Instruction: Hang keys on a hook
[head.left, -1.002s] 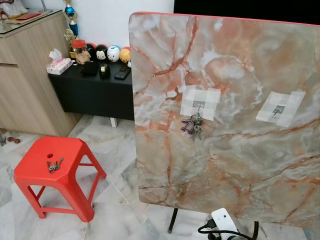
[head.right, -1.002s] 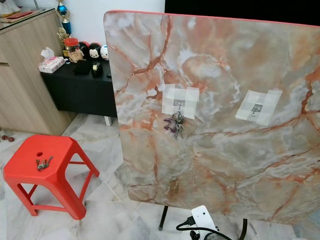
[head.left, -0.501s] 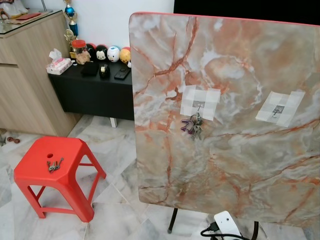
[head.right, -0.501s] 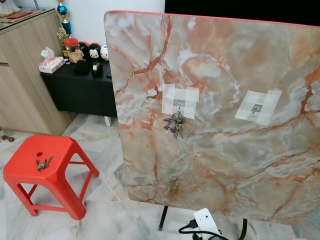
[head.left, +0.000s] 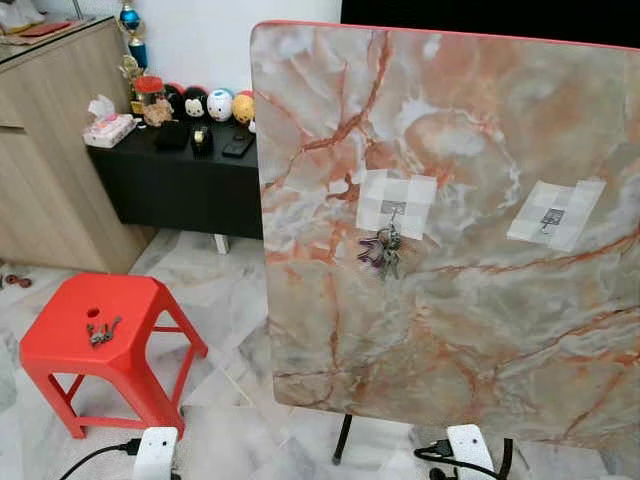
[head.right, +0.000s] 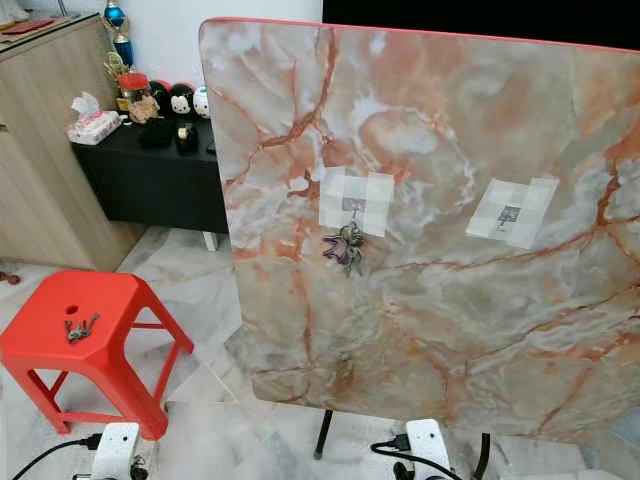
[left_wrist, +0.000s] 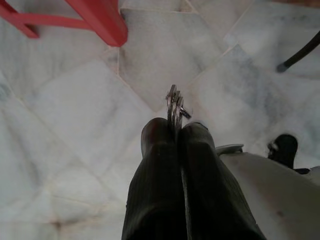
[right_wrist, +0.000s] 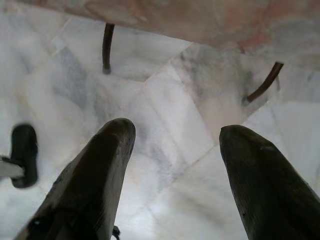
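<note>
Marble-patterned, the upright board (head.left: 450, 220) fills most of what we see ahead, with two hooks taped to it. On the left hook (head.left: 394, 208) hangs a bunch of keys (head.left: 380, 250); the right hook (head.left: 552, 215) is bare. Another bunch of keys (head.left: 101, 331) lies on the red stool (head.left: 100, 345) beside the board.

From our left wrist we see what the head views do not: our left gripper (left_wrist: 175, 127) is clenched on a set of keys (left_wrist: 174, 106), which stick out past the fingertips over the pale tiled floor (left_wrist: 75, 130), near a red stool leg (left_wrist: 100, 20).

Our right gripper (right_wrist: 175, 135) hangs released, fingers spread apart above the floor, close to the board's black legs (right_wrist: 106, 47).
</note>
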